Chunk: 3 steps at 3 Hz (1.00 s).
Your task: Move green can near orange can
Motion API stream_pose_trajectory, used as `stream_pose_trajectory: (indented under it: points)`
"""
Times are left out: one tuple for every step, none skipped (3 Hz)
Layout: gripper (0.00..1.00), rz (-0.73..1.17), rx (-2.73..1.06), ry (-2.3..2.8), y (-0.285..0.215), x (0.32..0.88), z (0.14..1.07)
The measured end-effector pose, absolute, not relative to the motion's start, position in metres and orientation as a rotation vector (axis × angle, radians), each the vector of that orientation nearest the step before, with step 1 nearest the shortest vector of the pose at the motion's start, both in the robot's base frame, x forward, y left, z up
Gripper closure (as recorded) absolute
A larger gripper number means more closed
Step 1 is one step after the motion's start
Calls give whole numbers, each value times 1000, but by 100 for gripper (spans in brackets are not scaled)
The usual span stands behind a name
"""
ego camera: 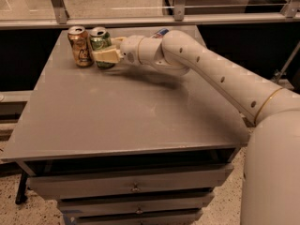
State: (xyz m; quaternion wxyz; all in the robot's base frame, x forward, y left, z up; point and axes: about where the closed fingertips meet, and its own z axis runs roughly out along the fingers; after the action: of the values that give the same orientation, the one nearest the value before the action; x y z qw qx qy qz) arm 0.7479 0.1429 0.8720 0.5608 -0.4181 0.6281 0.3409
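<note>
The green can stands upright at about 11 o'clock on the grey tabletop, close to the far edge. The orange can stands upright at the green can's 9 o'clock, just beside it; whether the two touch cannot be told. The end effector is at the green can and is releasing it: one pale finger lies flat across the front of the can's lower half, and the other finger is hidden behind the can. The white arm comes in from 4 o'clock, reaches low over the tabletop and ends at the green can's 3 o'clock side. A blue can shows only in part above the arm, at about 12 o'clock on the tabletop, well apart from the other two. Under the tabletop, at 6 o'clock, are stacked drawers with small handles.
</note>
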Motion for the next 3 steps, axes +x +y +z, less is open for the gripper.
stream_pose_trajectory:
  points:
    - [36,809,-992,1489,143,745,867]
    - [13,816,-1003,1497,144,741,862]
    - [0,828,-1009,1498,145,735,858]
